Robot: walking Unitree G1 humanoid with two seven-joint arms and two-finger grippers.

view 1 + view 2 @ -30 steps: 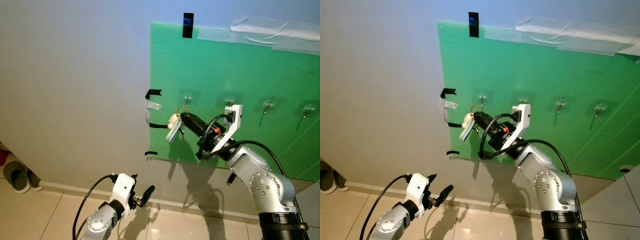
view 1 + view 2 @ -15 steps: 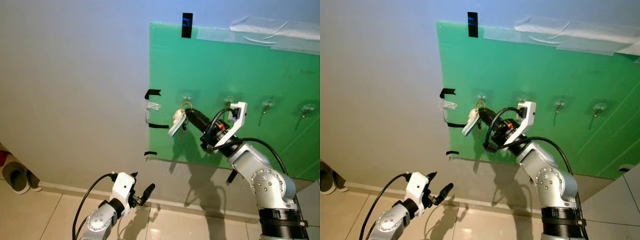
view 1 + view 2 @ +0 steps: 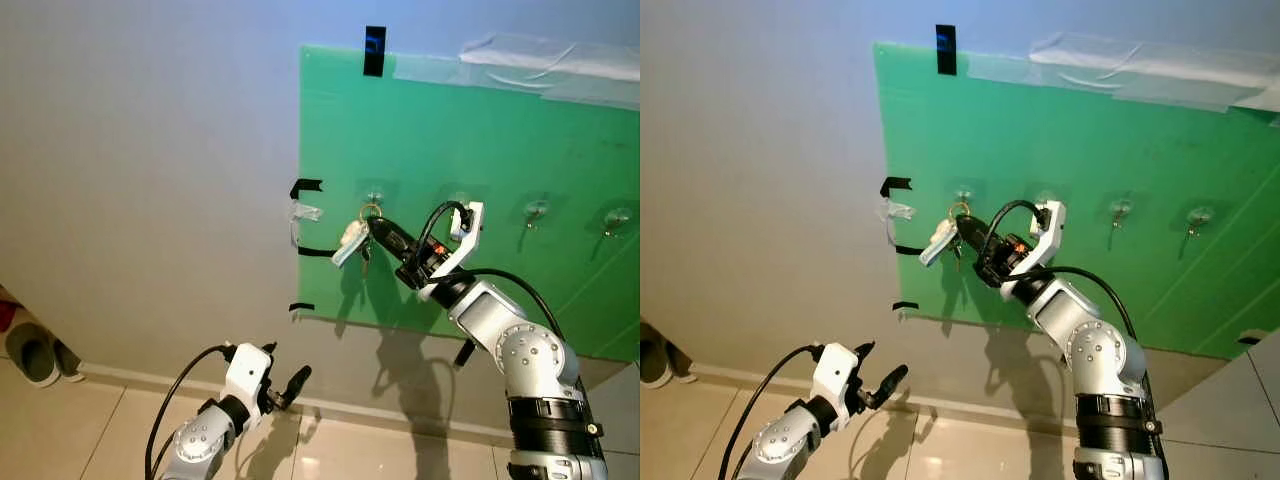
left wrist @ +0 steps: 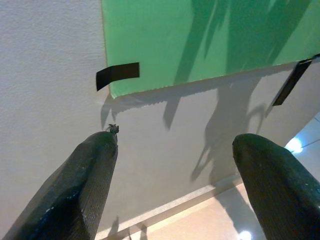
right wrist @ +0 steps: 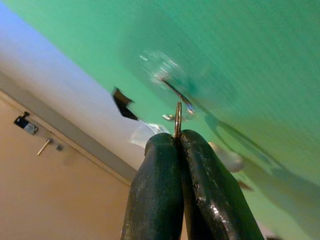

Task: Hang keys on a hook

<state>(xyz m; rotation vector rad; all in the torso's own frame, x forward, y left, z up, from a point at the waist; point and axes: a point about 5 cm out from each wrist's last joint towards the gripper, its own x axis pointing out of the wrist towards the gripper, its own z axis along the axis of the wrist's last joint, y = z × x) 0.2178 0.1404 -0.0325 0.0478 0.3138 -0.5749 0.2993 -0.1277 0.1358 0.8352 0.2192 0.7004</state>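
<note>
Shifted sideways since a second ago, the right gripper (image 3: 375,226) now pinches the thin metal ring of the keys (image 3: 352,240) right at the leftmost clear hook (image 3: 374,197) on the matte green board (image 3: 480,140). Down low over glossy floor tiles (image 3: 60,430), the left gripper (image 4: 170,165) hangs with its rounded black fingers spread wide.

Fingers (image 5: 170,165) hide most of the key ring (image 5: 177,119); hook (image 5: 172,90) blurred.
</note>
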